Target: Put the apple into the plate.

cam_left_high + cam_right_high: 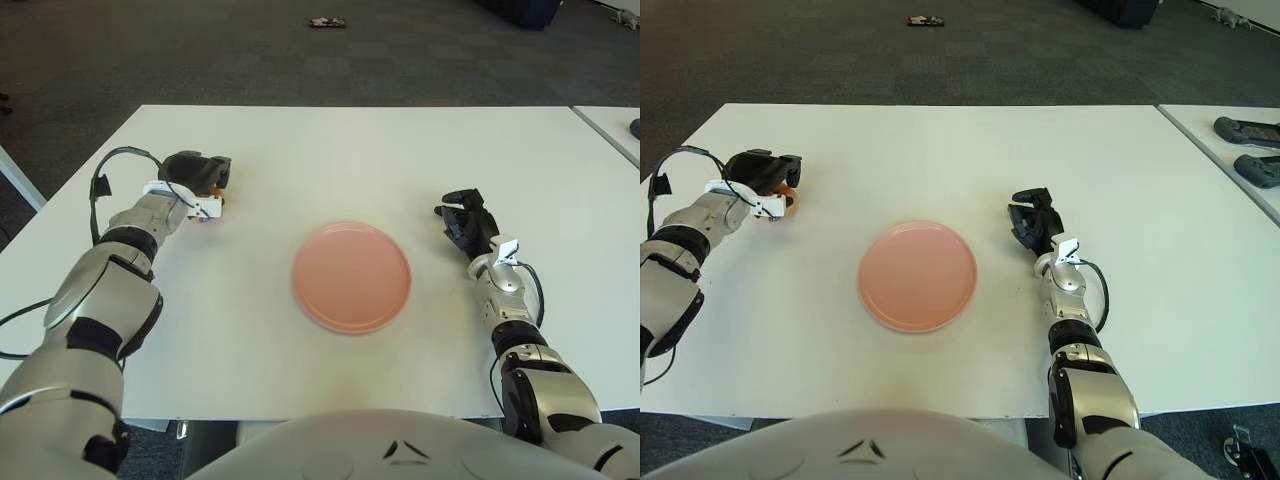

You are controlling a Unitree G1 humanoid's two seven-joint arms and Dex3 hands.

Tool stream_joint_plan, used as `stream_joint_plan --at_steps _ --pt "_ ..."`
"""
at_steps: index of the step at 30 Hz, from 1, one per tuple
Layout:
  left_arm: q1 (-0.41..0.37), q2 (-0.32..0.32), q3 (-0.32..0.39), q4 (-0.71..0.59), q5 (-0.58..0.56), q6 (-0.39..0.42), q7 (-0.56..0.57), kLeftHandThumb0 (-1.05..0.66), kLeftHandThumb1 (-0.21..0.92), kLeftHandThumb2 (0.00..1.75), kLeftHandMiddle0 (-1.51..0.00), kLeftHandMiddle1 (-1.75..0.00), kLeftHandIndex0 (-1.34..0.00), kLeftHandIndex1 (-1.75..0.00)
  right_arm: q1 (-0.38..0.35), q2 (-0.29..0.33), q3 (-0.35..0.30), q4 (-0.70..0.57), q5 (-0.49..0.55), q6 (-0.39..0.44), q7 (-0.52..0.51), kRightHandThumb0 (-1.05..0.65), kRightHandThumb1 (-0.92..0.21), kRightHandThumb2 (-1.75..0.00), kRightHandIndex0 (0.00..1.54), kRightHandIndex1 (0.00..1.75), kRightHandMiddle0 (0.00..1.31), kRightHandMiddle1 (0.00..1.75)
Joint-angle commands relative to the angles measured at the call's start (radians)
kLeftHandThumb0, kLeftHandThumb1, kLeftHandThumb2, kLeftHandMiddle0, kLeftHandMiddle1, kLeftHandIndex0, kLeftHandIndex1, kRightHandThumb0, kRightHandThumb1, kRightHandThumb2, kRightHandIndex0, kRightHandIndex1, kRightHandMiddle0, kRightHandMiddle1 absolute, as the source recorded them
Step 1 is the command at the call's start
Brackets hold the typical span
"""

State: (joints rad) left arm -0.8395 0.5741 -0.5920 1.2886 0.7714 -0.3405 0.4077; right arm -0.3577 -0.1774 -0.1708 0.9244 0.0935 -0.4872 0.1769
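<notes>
One apple (pixel 789 198) is all you have to move, and it sits far out on your left, almost wholly hidden under the left hand (pixel 196 180), with only a sliver of orange showing beneath the dark fingers (pixel 216 172). Those fingers are curled over and around it, clamped on the fruit as far as you can judge, though the underside of the grip is hidden.

Your main risk is a shallow hold: if the fingers only cap the top, the round fruit could squirt out sideways on the lift and roll across the table (pixel 300 150). A second risk is releasing too high over the plate (pixel 351 277), whose low rim would do little to stop a bounce.

Room is generous. Bare tabletop lies between hand and plate, so you can sweep inward freely. Watch the table's left edge, which is near that forearm. The right hand (pixel 466 224) shows to the right of the plate, well apart from it, fingers curled on nothing.
</notes>
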Motion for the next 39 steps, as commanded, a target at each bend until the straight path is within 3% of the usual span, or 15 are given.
stream_joint_plan --at_steps 1,10,21,39 --pt "0.047 -0.033 0.020 0.009 -0.023 -0.014 0.006 -0.01 -0.03 1.61 -0.84 -1.75 -0.82 -1.45 0.047 0.005 -0.001 0.043 0.002 0.059 0.004 -0.35 -0.92 -0.47 0.34 1.23 0.25 1.69" --pt "0.054 -0.048 0.059 0.017 -0.062 -0.012 0.018 -0.01 -0.07 1.71 -0.88 -1.75 -0.76 -1.62 0.047 0.005 -0.001 0.043 0.002 0.059 0.004 -0.35 -0.92 -0.47 0.34 1.23 0.25 1.69" --pt "0.055 -0.055 0.088 0.020 -0.085 -0.023 0.007 -0.01 -0.06 1.68 -0.86 -1.75 -0.78 -1.56 0.045 0.004 0.000 0.044 0.003 0.061 0.003 -0.35 -0.92 -0.47 0.34 1.23 0.25 1.69" --pt "0.069 -0.053 0.169 0.011 -0.177 -0.107 -0.063 -0.01 -0.07 1.70 -0.87 -1.75 -0.78 -1.57 0.045 0.004 0.000 0.044 0.004 0.061 0.004 -0.35 -0.92 -0.47 0.34 1.23 0.25 1.69"
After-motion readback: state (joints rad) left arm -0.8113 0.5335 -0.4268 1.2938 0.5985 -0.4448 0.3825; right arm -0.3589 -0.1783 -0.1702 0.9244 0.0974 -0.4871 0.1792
